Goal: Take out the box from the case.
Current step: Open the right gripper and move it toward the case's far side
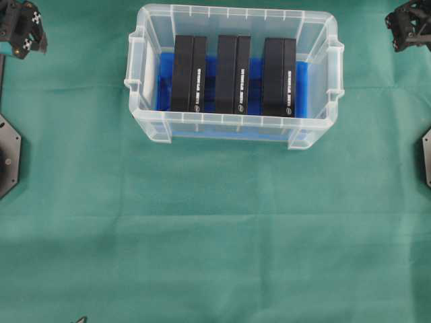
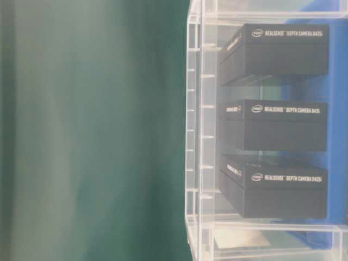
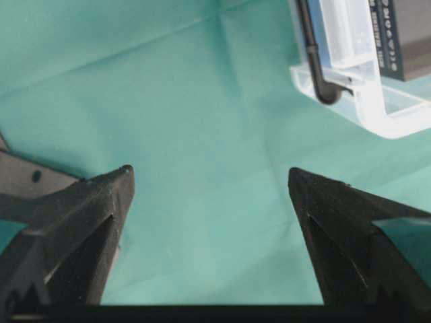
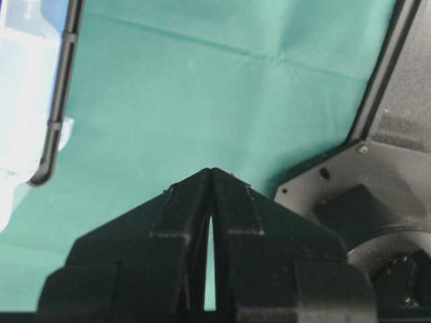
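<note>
fingers of the left hand (image 3: pixel 210 178) are spreading wide and empty over green tabletop (image 1: pixel 202 235) near its far left corner, readying a reach. case (image 1: pixel 202 124) is sitting mid-far edge, three boxes (image 1: pixel 233 74) standing inside, untouched. right hand (image 4: pixel 211 171) is idling clenched, empty, far right.

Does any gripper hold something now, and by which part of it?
Nothing is held. The left gripper is open over bare cloth; the right gripper is shut on nothing. All three boxes sit in the case.
</note>
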`<action>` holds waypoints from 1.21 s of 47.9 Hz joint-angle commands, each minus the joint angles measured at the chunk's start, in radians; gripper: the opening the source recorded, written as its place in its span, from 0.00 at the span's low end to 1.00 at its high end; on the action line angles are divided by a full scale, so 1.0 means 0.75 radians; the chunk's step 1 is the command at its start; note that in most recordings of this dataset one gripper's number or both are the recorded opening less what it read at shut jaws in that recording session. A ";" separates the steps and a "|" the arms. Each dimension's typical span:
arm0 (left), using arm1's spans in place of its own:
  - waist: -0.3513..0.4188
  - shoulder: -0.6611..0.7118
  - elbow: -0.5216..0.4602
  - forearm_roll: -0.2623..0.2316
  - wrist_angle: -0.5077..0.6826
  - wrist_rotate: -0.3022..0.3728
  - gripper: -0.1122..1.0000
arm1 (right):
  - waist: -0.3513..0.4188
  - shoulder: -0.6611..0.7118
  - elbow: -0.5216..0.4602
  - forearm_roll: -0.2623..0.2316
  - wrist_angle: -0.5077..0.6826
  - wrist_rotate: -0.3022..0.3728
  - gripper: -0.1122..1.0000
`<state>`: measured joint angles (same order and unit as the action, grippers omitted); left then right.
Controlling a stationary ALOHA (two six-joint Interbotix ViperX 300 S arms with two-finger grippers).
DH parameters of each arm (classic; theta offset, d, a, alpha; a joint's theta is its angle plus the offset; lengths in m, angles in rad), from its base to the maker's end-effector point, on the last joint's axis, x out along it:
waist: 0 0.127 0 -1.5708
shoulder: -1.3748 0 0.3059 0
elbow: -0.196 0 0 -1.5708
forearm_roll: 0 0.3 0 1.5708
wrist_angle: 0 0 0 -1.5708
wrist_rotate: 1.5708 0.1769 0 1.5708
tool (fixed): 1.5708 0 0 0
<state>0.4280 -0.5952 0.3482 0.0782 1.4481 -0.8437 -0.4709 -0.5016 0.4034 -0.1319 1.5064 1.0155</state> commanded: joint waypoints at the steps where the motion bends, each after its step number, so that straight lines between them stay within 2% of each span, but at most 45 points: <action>1: 0.004 -0.010 -0.016 0.000 -0.008 -0.004 0.95 | -0.002 -0.025 -0.010 0.002 -0.006 0.002 0.11; 6: 0.004 -0.008 -0.010 0.000 -0.008 -0.008 0.95 | -0.002 -0.029 -0.004 0.000 -0.008 0.004 0.12; 8: 0.004 -0.008 -0.004 0.000 -0.008 -0.010 0.95 | -0.002 -0.029 -0.004 -0.004 -0.008 0.006 0.17; 12: 0.004 -0.008 0.002 0.000 -0.008 -0.010 0.95 | 0.000 -0.029 -0.004 -0.006 -0.006 0.022 0.36; 20: 0.004 -0.008 0.006 0.000 -0.008 -0.012 0.94 | 0.000 -0.029 -0.004 -0.014 0.004 0.094 0.82; 24: 0.004 -0.008 0.006 0.000 -0.008 -0.012 0.94 | 0.000 -0.029 -0.004 -0.016 0.006 0.112 0.94; 44: 0.004 -0.008 0.008 0.000 -0.008 -0.065 0.94 | 0.000 -0.029 -0.004 -0.018 0.051 0.160 0.95; 58: 0.004 -0.006 0.008 0.000 -0.008 -0.067 0.94 | 0.000 -0.029 -0.004 -0.018 0.045 0.215 0.95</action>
<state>0.4280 -0.5952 0.3651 0.0782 1.4465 -0.8928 -0.4709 -0.5154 0.4096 -0.1411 1.5432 1.1704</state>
